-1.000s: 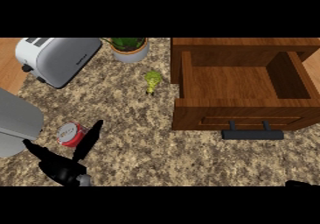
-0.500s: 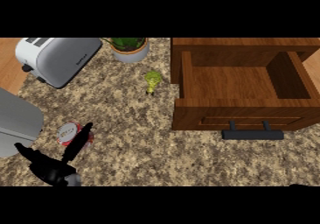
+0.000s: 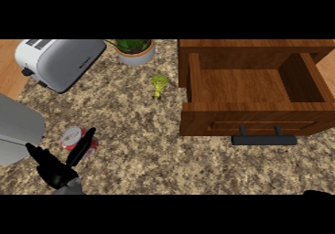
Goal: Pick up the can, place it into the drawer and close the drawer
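While the drawer (image 3: 255, 87) is standing open, I am seeing my left hand (image 3: 56, 167) spreading straight fingers against the can (image 3: 77, 139), not curling round it.

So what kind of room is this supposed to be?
Most likely a kitchen. There is a speckled stone counter, a silver toaster at the back left, and an open wooden drawer at the right. A potted plant and a red can also stand on the counter.
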